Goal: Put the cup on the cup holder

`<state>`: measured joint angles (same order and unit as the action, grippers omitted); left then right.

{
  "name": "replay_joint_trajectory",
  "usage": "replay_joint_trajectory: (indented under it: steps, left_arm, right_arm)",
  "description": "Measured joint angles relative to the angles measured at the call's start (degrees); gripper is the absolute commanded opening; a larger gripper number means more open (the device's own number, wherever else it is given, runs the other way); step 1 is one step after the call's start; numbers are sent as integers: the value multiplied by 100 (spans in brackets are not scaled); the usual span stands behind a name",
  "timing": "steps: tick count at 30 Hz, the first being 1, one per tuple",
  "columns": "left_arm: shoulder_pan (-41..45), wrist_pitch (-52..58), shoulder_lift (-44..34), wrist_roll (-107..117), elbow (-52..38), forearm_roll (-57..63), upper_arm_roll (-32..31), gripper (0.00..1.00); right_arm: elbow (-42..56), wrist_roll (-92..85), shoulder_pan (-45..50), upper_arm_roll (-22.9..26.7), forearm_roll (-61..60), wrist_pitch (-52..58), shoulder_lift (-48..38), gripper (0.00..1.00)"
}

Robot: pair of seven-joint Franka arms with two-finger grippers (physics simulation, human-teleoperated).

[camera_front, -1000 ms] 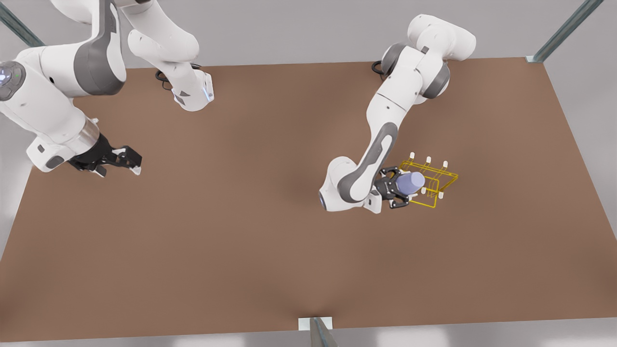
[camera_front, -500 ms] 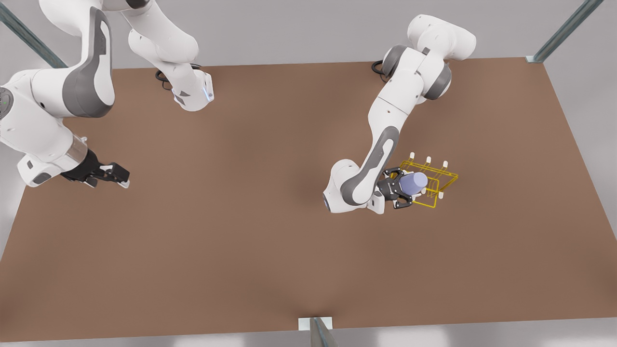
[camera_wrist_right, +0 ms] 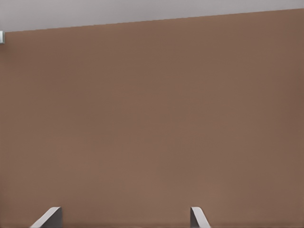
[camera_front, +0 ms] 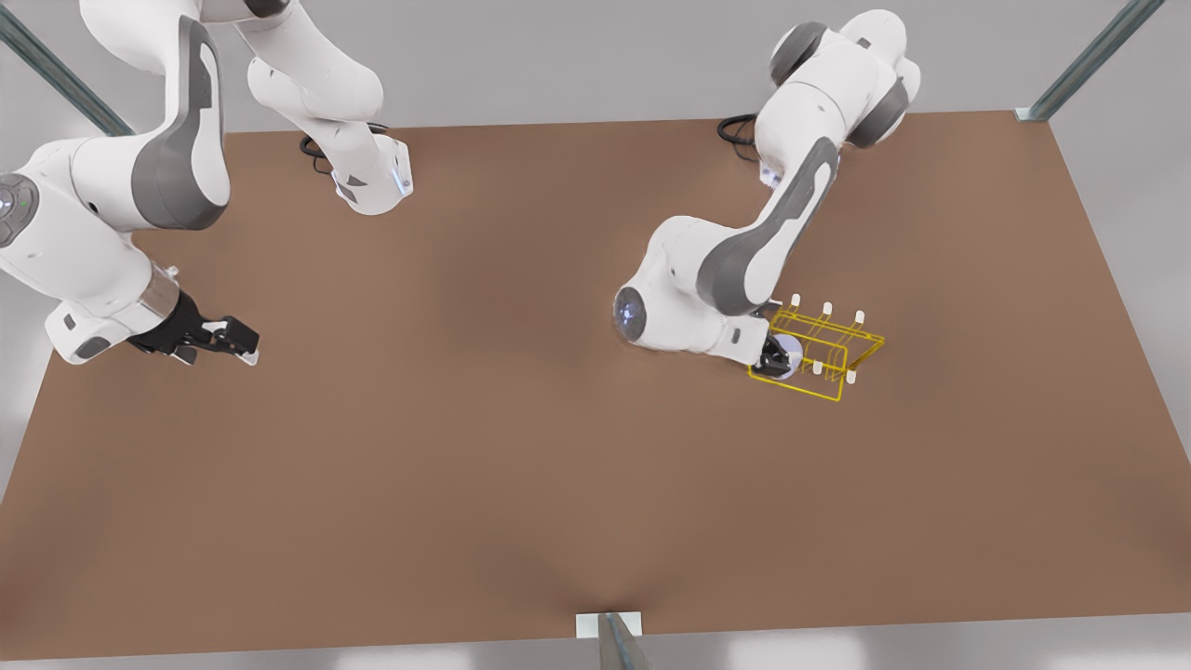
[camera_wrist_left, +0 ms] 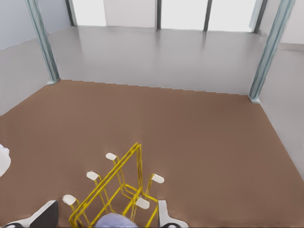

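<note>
The yellow wire cup holder [camera_front: 840, 377] with white-tipped pegs stands on the brown table at the front view's right. My left gripper [camera_front: 774, 359] is at the rack's corner nearest the arm, shut on the lavender cup [camera_front: 789, 351], which peeks out from under the wrist among the wires. In the left wrist view the cup [camera_wrist_left: 114, 221] sits between my fingers [camera_wrist_left: 45, 216], directly against the cup holder [camera_wrist_left: 112, 173]. My right gripper [camera_front: 238, 341] waits open and empty above the table at the front view's left, its fingertips [camera_wrist_right: 198, 217] wide apart.
The brown table [camera_front: 521, 447] stretches between the two arms. Both arm bases stand at its far edge. Metal posts [camera_front: 1089, 56] rise at the corners, and a bracket [camera_front: 609, 625] sits at the middle of the near edge.
The left arm swung its elbow up and turned its wrist, bringing the cup down into the rack's near corner, where the wrist now mostly hides it. The right arm shifted only slightly.
</note>
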<state>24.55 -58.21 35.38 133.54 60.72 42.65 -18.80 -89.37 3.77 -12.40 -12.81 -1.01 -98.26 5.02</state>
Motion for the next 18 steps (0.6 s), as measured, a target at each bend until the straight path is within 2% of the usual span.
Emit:
replay_joint_trajectory:
  steps: [3, 6, 7, 8, 10, 18]
  left_arm:
    - [-1115, -312, -802, -967, -29, -1378, -114, 100]
    - [-2285, -482, -1027, -2577, 28, -2473, -100, 100]
    - [-2701, -604, -1064, -3155, 128, -2913, -78, 100]
    - [-3012, -884, -1366, -3703, 683, -3326, -2, 100]
    - [-3175, -1437, -1872, -4669, 1406, -3864, 235, 100]
    - [-3243, -2425, -1855, -7562, 1393, -4482, 336, 100]
  right_arm:
    - [35, 1, -8, -3, -4, 18, -19, 100]
    - [18, 2, -4, -4, -7, 32, -26, 100]
    - [13, 3, 6, -2, -7, 35, -24, 100]
    - [9, 4, 18, -1, -8, 36, -16, 100]
    - [1, 5, 31, -3, -8, 38, -7, 100]
    - [4, 8, 43, -4, -9, 41, -9, 100]
